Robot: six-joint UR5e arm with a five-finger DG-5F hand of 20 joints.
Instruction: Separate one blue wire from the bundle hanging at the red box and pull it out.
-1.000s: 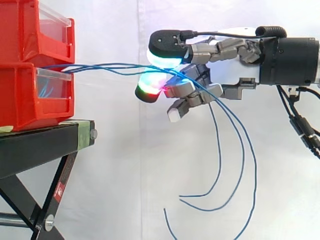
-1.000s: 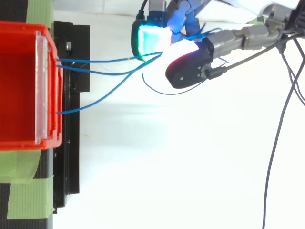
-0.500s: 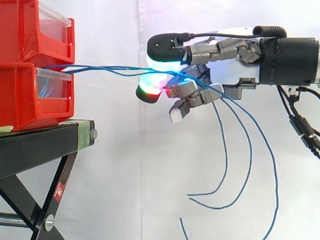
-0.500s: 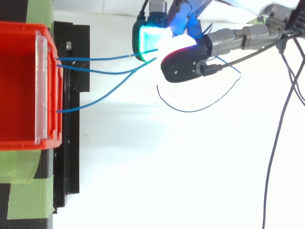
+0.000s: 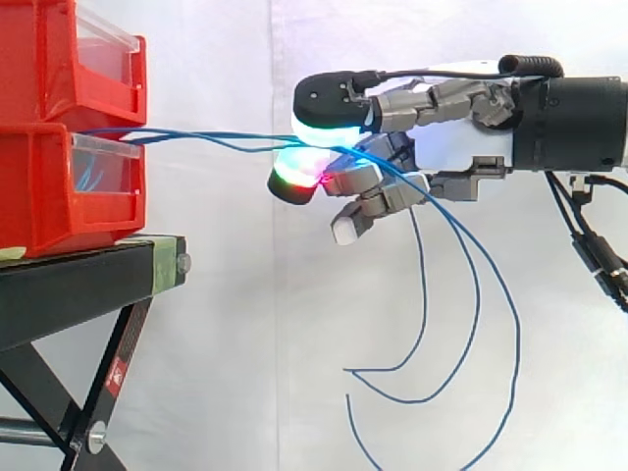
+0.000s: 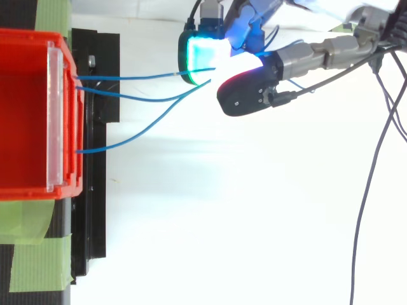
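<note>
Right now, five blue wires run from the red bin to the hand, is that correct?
Not quite: three blue wires, not five, run from the red bin to the hand. The top view shows the three leaving the bin's front apart from one another.

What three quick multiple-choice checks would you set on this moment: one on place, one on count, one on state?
1. Where do the loose ends of the blue wires hang? A inside the red bin; B below the hand; C on the black stand.
2. How many blue wires run from the red bin to the hand? A one; B five; C three.
3. What state is the hand in? A fingers pinched on the wires; B open, clear of the wires; C curled, holding nothing.
Key: B, the side view shows the tails dangling under the hand; C, the top view shows three lines leaving the bin; A, the glowing fingers close on the wires where they meet.
</note>
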